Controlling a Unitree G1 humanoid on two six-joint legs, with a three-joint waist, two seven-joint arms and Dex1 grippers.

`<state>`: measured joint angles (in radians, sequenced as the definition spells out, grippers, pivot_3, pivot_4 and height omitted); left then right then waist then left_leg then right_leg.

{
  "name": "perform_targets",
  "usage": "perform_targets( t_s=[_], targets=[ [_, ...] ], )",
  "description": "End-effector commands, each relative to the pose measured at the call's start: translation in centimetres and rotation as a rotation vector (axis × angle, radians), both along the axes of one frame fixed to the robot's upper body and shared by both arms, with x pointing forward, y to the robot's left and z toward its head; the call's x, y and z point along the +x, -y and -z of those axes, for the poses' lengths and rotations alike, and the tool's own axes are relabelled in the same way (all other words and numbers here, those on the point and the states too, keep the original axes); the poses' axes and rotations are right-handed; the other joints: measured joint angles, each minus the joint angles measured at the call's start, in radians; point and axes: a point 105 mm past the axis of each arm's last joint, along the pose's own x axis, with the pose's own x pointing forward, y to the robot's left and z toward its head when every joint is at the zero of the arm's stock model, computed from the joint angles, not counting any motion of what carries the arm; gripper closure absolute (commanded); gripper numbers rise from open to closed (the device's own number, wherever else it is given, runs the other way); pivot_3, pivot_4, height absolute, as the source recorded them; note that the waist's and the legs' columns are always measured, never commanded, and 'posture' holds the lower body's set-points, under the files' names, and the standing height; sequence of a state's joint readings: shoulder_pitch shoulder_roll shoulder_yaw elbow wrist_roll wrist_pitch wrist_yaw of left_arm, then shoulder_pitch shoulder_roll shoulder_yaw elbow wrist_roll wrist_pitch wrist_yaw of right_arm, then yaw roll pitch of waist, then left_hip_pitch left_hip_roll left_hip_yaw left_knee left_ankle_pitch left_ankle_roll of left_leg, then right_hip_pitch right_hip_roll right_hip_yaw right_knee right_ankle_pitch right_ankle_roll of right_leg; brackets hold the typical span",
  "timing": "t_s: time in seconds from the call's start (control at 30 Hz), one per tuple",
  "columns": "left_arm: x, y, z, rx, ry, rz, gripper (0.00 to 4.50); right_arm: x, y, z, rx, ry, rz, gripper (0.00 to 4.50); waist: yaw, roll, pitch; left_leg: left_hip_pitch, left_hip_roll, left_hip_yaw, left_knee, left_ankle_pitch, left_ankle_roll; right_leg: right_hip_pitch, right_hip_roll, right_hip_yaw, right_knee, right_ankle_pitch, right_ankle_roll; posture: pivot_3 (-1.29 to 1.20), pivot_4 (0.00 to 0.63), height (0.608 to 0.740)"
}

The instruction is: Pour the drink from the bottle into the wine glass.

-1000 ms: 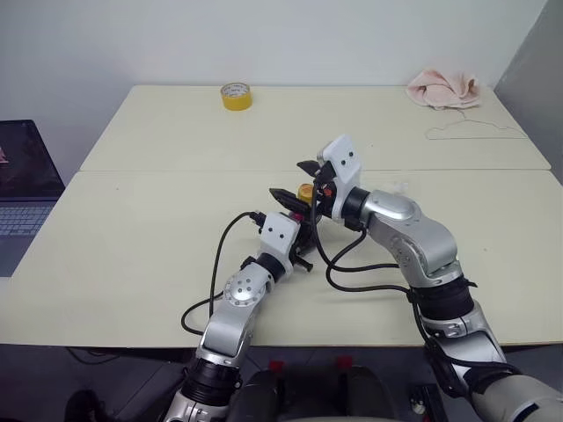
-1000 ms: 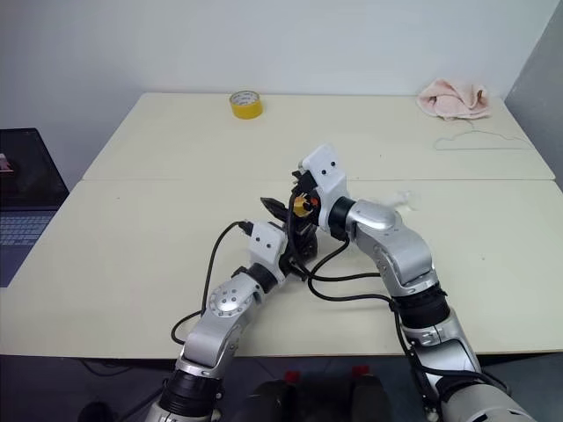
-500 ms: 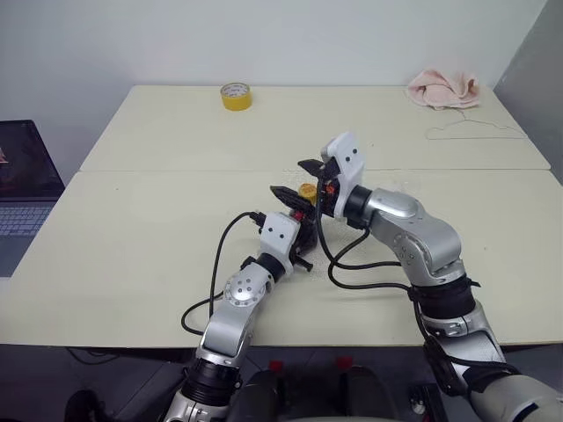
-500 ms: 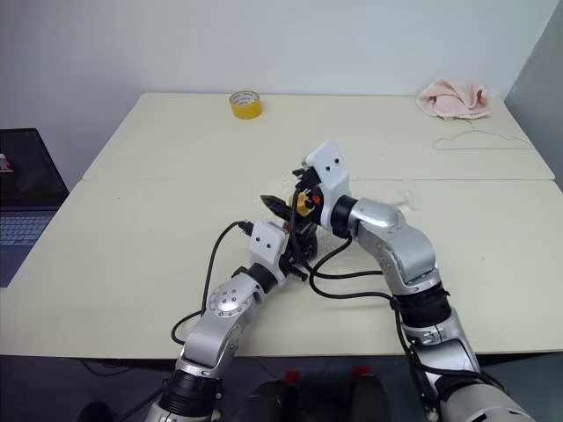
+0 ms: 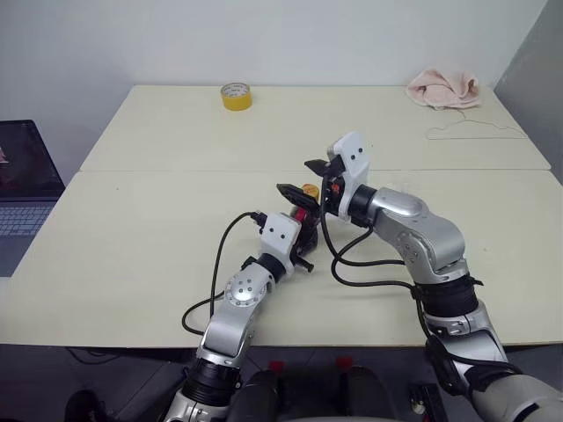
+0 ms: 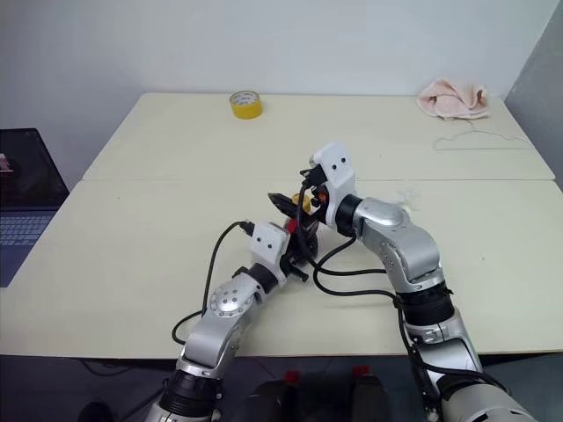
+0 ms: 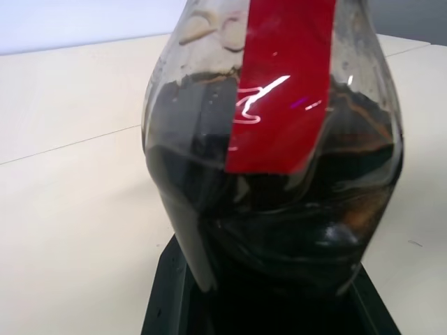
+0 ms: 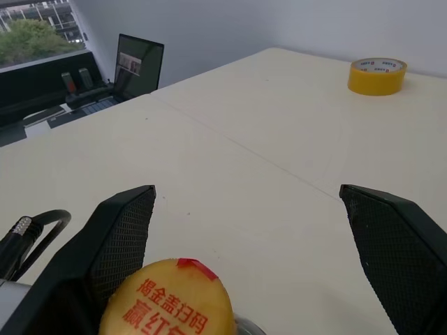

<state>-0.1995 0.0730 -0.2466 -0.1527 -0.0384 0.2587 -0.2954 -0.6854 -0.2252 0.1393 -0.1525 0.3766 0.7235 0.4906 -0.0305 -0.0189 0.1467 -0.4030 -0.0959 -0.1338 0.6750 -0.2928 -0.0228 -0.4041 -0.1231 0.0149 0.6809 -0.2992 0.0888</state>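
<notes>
One laptop (image 5: 22,189) sits at the far left, one yellow tape roll (image 5: 236,96) at the table's (image 5: 132,229) back. At centre, the left gripper (image 5: 302,236) clamps one squat clear bottle (image 7: 272,160), red-striped, half full of dark drink (image 7: 293,223). The right gripper (image 8: 244,230), fingers spread wide, flanks its yellow cap (image 8: 167,299). One pink cloth (image 5: 442,88) lies far right.

My left hand (image 5: 303,236) & arm cover most of the bottle (image 7: 272,139) from the head cam. Its body is mostly hidden there, just the yellow cap (image 5: 309,190) & a bit of red stripe peek out. In my left wrist cam the bottle's top & base are cut off by the frame. Right wrist cam crops the cap at the bottom edge. Laptop (image 5: 22,189) is cut off at the left edge. Wine glass (image 5: 398,188) beyond my right arm is too faint to make out.
</notes>
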Motion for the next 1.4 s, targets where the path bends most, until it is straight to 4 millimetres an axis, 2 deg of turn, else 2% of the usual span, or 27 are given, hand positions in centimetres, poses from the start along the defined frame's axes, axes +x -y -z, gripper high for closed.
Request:
perform_targets(
  t_s=[0.03,0.43,0.83,1.17,1.27,1.4],
  targets=[
    [-0.3,0.2,-1.8,-0.028,0.069,0.008,3.82,-0.6,1.7,-2.2,0.054,0.084,0.010,0.00,0.000,0.000,0.000,0.000,0.000,0.000,0.000,0.000,0.000,0.000,0.000,0.000,0.000,0.000,0.000,0.00,0.150,0.740],
    [-0.3,0.2,-1.7,-0.028,0.065,0.013,3.82,-2.2,2.6,-2.0,0.069,0.084,-0.028,0.00,0.000,0.000,0.000,0.000,0.000,0.000,0.000,0.000,0.000,0.000,0.000,0.000,0.000,0.000,0.000,0.00,0.150,0.740],
    [-0.3,0.1,-1.7,-0.023,0.066,0.012,3.82,-2.8,3.6,-0.8,0.022,0.049,-0.020,0.00,0.000,0.000,0.000,0.000,0.000,0.000,0.000,0.000,0.000,0.000,0.000,0.000,0.000,0.000,0.000,0.00,0.150,0.740],
    [-0.3,0.2,-1.7,-0.021,0.066,0.016,3.85,-3.1,4.3,-0.8,0.031,0.048,-0.011,0.00,0.000,0.000,0.000,0.000,0.000,0.001,0.000,0.000,0.000,0.000,0.000,0.000,0.000,0.000,0.000,0.00,0.150,0.740],
    [-0.3,0.2,-1.7,-0.021,0.065,0.016,3.85,-3.6,4.0,-1.1,0.040,0.060,-0.043,0.61,0.000,0.000,0.000,0.000,0.000,0.001,0.000,0.000,0.000,0.000,0.000,0.000,0.000,0.000,0.000,0.00,0.150,0.740],
    [-0.3,0.2,-1.7,-0.020,0.066,0.016,3.85,-4.0,3.5,-1.4,0.047,0.069,-0.075,2.00,0.001,0.000,0.000,0.000,0.000,0.001,0.000,0.000,0.000,0.000,0.000,0.000,0.000,0.000,0.000,0.00,0.150,0.740]
  ],
)
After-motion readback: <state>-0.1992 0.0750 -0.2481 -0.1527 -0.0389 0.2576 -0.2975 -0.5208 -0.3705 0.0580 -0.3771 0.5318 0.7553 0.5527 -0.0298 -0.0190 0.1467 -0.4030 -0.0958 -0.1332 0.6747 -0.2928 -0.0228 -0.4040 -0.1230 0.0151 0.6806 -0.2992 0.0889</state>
